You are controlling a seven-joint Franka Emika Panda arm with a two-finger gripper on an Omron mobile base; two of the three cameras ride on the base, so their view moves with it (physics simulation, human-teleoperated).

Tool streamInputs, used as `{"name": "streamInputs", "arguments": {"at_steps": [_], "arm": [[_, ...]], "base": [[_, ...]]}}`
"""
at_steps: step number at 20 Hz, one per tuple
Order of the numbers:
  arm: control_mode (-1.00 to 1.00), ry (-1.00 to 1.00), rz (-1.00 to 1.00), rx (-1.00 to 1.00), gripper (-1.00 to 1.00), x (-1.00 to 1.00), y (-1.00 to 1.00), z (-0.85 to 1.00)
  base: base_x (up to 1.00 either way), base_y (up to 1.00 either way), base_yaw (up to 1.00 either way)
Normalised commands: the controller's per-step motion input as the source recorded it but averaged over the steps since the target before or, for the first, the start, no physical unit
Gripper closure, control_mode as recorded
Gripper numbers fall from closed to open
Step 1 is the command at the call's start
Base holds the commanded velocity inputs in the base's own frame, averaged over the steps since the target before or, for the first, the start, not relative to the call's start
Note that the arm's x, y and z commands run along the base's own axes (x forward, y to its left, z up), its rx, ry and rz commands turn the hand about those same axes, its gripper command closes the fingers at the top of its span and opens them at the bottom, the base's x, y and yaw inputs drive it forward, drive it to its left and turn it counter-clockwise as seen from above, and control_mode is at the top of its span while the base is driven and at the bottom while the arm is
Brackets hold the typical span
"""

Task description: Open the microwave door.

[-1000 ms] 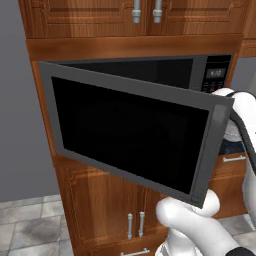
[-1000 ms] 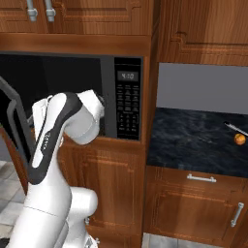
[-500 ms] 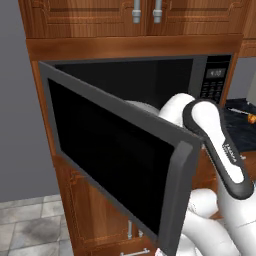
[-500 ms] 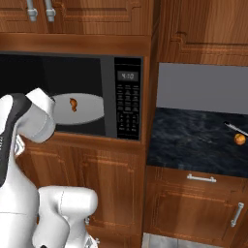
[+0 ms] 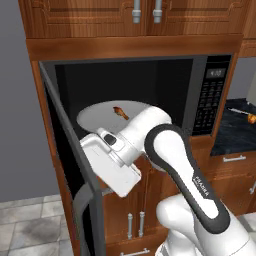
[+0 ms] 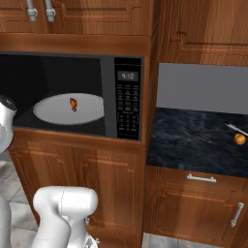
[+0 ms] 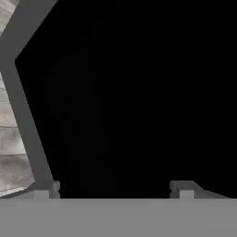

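One microwave door (image 5: 70, 165) swung wide; one turntable plate (image 6: 70, 108) inside.

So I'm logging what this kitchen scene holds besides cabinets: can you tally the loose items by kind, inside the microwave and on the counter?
Turntable plate in the microwave: 1
Brown food piece on the plate: 1
Orange round item on the counter: 1
Thin utensil on the counter, kind unclear: 1
Total: 4

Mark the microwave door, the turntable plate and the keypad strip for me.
microwave door (image 5: 67, 150): left base view, on the grey frame's edge, swung wide open.
turntable plate (image 6: 55, 110): right base view, on the bare white surface, left of the small brown item.
keypad strip (image 6: 128, 111): right base view, on the button grid.
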Motion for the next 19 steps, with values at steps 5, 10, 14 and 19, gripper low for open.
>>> {"name": "streamInputs", "arguments": {"at_steps": [5, 10, 14, 19], "arm": [[-1.00, -0.23, 0.00, 0.28, -1.00, 0.65, 0.99, 0.00], [-1.00, -0.20, 0.00, 0.21, -1.00, 0.64, 1.00, 0.00], [-1.00, -0.15, 0.00, 0.13, -1.00, 0.49, 1.00, 0.00], [-1.00, -0.07, 0.00, 0.04, -1.00, 0.29, 0.87, 0.00]], "base": [[0.00, 0.00, 0.00], [0.00, 0.00, 0.00], [0.00, 0.00, 0.00], [0.00, 0.00, 0.00]]}}
